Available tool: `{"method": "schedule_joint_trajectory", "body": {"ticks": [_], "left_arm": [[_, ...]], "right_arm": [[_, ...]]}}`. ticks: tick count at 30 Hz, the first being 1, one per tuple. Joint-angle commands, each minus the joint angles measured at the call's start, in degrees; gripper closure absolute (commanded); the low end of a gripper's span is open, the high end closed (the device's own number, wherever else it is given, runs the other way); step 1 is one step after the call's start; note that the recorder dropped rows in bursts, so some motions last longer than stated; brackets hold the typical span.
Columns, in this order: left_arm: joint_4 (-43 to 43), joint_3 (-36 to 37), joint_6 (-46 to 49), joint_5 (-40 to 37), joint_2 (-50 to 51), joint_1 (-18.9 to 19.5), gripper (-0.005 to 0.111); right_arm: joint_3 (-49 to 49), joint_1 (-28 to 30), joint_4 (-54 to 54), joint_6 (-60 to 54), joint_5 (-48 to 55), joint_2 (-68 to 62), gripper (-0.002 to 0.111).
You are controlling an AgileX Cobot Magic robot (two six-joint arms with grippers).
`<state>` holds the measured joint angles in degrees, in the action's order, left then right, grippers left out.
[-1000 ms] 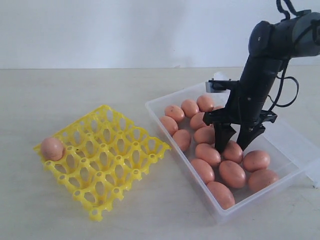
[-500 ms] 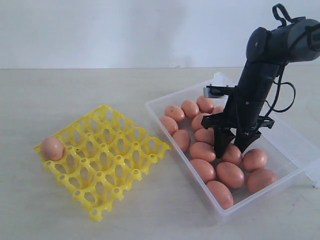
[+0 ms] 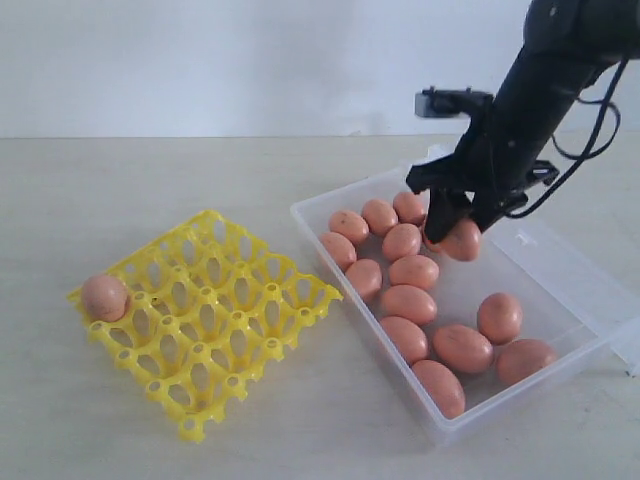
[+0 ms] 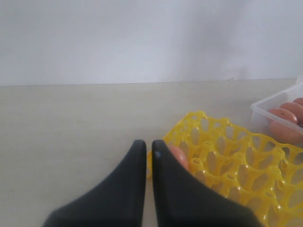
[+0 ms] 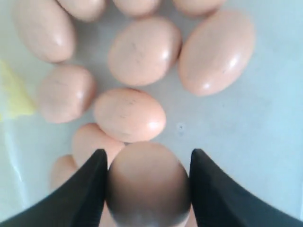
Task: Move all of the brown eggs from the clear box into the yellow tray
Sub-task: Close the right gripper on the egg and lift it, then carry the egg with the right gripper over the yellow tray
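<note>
1. Above the clear box (image 3: 530, 270), clear of its rim, our right gripper (image 3: 460, 228) pinches one brown egg (image 5: 147, 182).
2. Half a second ago it stood low among the eggs; now it is lifted.
3. Other brown eggs (image 3: 407, 303) lie below; the yellow tray's right corner reaches the box's side.
4. Our left gripper (image 4: 148, 145), fingers pressed together, hovers well back from the tray.

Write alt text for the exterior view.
The right gripper holds a brown egg above the clear box, which contains many more eggs. Left of it, the yellow tray carries a single egg in one corner cup.
</note>
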<state>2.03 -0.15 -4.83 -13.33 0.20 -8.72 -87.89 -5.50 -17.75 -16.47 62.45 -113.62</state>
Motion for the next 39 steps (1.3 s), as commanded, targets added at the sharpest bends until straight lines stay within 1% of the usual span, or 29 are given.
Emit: {"method": "schedule_joint_trajectory", "body": {"ticks": [1, 5, 8, 11, 14, 15, 16, 17, 18, 19, 20, 21, 22, 23, 24, 25, 26, 27, 28, 30, 32, 36, 39], "left_arm": [[-0.06, 0.15, -0.10, 0.40, -0.20, 0.12, 0.103], [-0.06, 0.15, -0.10, 0.40, -0.20, 0.12, 0.103], [-0.06, 0.15, -0.10, 0.40, -0.20, 0.12, 0.103], [-0.06, 0.15, -0.10, 0.40, -0.20, 0.12, 0.103], [-0.06, 0.15, -0.10, 0.40, -0.20, 0.12, 0.103], [-0.06, 0.15, -0.10, 0.40, -0.20, 0.12, 0.103], [-0.06, 0.15, -0.10, 0.40, -0.20, 0.12, 0.103], [-0.06, 0.15, -0.10, 0.40, -0.20, 0.12, 0.103], [-0.06, 0.15, -0.10, 0.40, -0.20, 0.12, 0.103], [-0.06, 0.15, -0.10, 0.40, -0.20, 0.12, 0.103], [-0.06, 0.15, -0.10, 0.40, -0.20, 0.12, 0.103], [-0.06, 0.15, -0.10, 0.40, -0.20, 0.12, 0.103], [-0.06, 0.15, -0.10, 0.40, -0.20, 0.12, 0.103], [-0.06, 0.15, -0.10, 0.40, -0.20, 0.12, 0.103], [-0.06, 0.15, -0.10, 0.40, -0.20, 0.12, 0.103], [-0.06, 0.15, -0.10, 0.40, -0.20, 0.12, 0.103], [-0.06, 0.15, -0.10, 0.40, -0.20, 0.12, 0.103], [-0.06, 0.15, -0.10, 0.40, -0.20, 0.12, 0.103], [-0.06, 0.15, -0.10, 0.40, -0.20, 0.12, 0.103], [-0.06, 0.15, -0.10, 0.40, -0.20, 0.12, 0.103], [-0.06, 0.15, -0.10, 0.40, -0.20, 0.12, 0.103], [-0.06, 0.15, -0.10, 0.40, -0.20, 0.12, 0.103], [-0.06, 0.15, -0.10, 0.40, -0.20, 0.12, 0.103]], "right_arm": [[-0.10, 0.31, -2.98, -1.10, -1.98, 7.89, 0.109], [0.04, 0.20, -8.55, -5.07, -5.59, 13.72, 0.109], [4.18, -1.04, -13.83, -9.12, -14.84, 19.35, 0.109], [13.99, -4.51, -17.71, -13.28, -30.85, 25.90, 0.109], [26.40, -10.57, -19.46, -14.70, -51.50, 32.37, 0.109], [34.76, -15.73, -19.46, -14.22, -65.58, 35.55, 0.109], [37.67, -18.21, -19.46, -13.56, -70.42, 36.34, 0.109], [43.56, -22.67, -19.95, -8.73, -79.93, 37.02, 0.109], [45.36, -24.22, -19.95, -4.47, -83.82, 36.92, 0.109], [48.61, -27.42, -19.84, 7.38, -90.89, 35.75, 0.109], [49.28, -28.36, -19.65, 12.93, -93.16, 35.06, 0.109], [49.30, -29.44, -15.38, 27.28, -98.29, 32.86, 0.109], [49.17, -29.58, -11.42, 33.61, -100.98, 31.82, 0.109], [48.33, -29.37, 0.86, 49.83, -110.74, 28.67, 0.109], [46.76, -29.34, 8.56, 59.72, -119.75, 25.52, 0.109], [45.07, -29.34, 14.32, 65.40, -126.34, 22.58, 0.109], [42.12, -29.34, 19.82, 71.60, -130.42, 19.61, 0.109], [39.16, -29.34, 25.60, 75.79, -131.52, 16.81, 0.109], [35.58, -29.34, 32.09, 77.19, -131.32, 13.77, 0.109], [29.43, -29.34, 39.54, 77.19, -130.12, 8.26, 0.109], [24.38, -29.34, 40.18, 76.39, -127.98, 2.98, 0.109], [19.62, -29.46, 41.45, 75.90, -120.31, -2.45, 0.109], [17.22, -29.46, 45.10, 75.90, -119.45, -5.46, 0.109]]}}
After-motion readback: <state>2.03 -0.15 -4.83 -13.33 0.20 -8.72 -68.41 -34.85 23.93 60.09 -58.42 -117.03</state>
